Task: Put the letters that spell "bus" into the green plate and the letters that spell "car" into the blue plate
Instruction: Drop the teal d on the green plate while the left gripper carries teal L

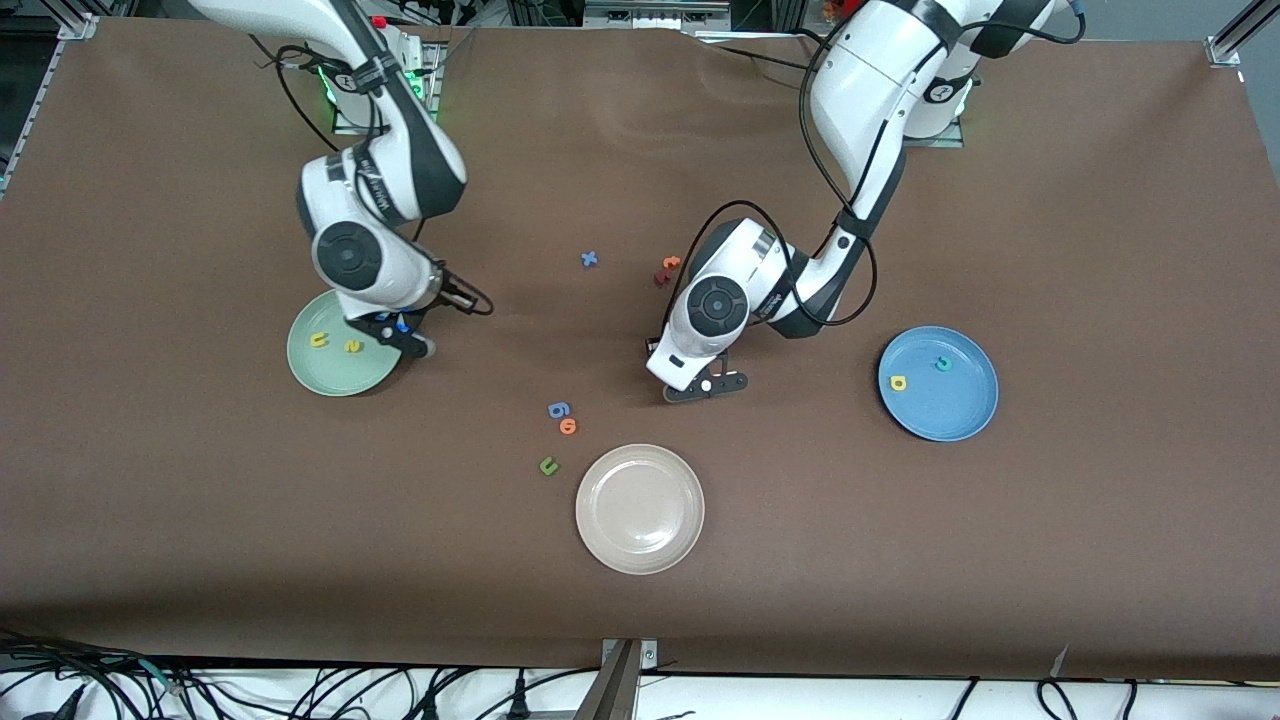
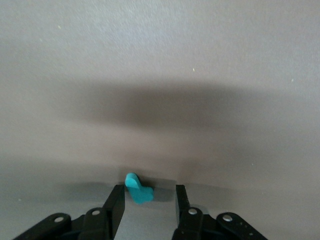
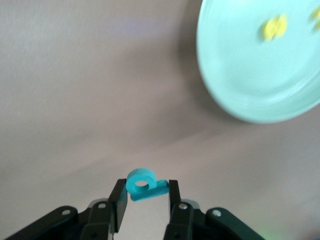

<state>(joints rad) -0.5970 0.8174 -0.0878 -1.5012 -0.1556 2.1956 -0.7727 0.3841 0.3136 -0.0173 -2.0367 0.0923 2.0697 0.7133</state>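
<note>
bare table (image 1: 1000, 560), beige plate (image 1: 640, 509) midway

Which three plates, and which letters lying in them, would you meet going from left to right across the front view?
Green plate with yellow u then yellow s → beige plate, nothing in it → blue plate with yellow a then teal c.

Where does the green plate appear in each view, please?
Front view: green plate toward the right arm's end of the table, its edge by the right gripper.
Left wrist view: not in it.
Right wrist view: plate ahead of the right gripper, which holds the teal b.
Shared landmark: the yellow s in the plate.
</note>
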